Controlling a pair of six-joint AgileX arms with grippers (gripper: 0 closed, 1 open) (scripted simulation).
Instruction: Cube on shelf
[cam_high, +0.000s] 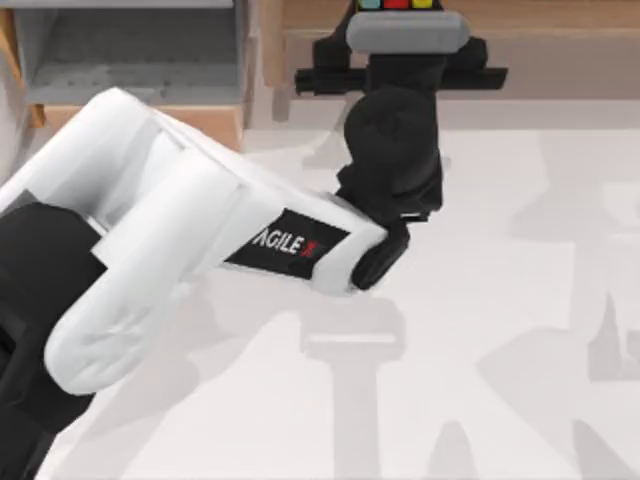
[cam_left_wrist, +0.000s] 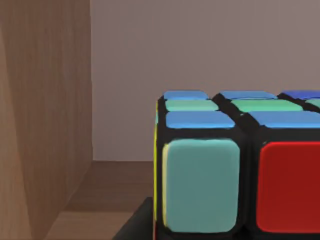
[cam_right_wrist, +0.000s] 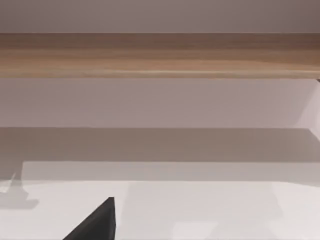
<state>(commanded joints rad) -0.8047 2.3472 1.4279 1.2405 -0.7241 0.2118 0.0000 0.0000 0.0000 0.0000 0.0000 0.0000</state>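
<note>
The long wooden shelf (cam_high: 540, 20) runs along the table's far edge, and the left arm reaches to it, its left gripper (cam_high: 398, 12) at the board. The cube (cam_left_wrist: 235, 165) sits there, on or just above the board; whether the fingers clamp it, I cannot tell. Released too near the edge, it might tumble off.

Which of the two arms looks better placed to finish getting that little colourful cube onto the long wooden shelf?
The left. Its hand already reaches to the shelf with the cube right at it, seen close up in the left wrist view.
</note>
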